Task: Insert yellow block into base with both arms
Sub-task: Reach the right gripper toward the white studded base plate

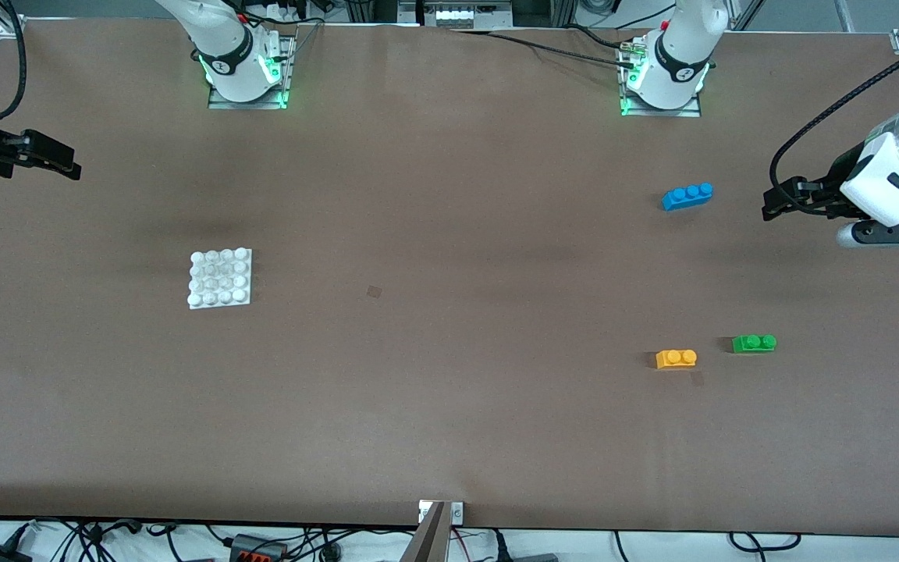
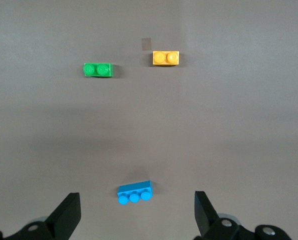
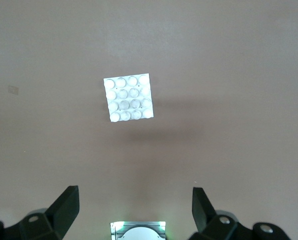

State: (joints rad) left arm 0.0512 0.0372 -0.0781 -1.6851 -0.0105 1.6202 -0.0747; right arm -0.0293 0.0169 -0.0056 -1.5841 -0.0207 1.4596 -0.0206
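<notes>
The yellow block (image 1: 676,358) lies on the table toward the left arm's end, beside the green brick, and shows in the left wrist view (image 2: 166,58) too. The white studded base (image 1: 220,278) lies flat toward the right arm's end and shows in the right wrist view (image 3: 128,98). My left gripper (image 1: 771,204) hangs open and empty above the left arm's end of the table; in its wrist view (image 2: 137,215) the jaws stand wide apart. My right gripper (image 1: 67,164) hangs open and empty above the right arm's end (image 3: 135,210). Both are well apart from the block and the base.
A green two-stud brick (image 1: 754,343) (image 2: 98,69) lies beside the yellow block. A blue three-stud brick (image 1: 687,195) (image 2: 134,192) lies farther from the front camera, close to the left arm's base (image 1: 664,78). The right arm's base (image 1: 243,70) stands at the table's edge.
</notes>
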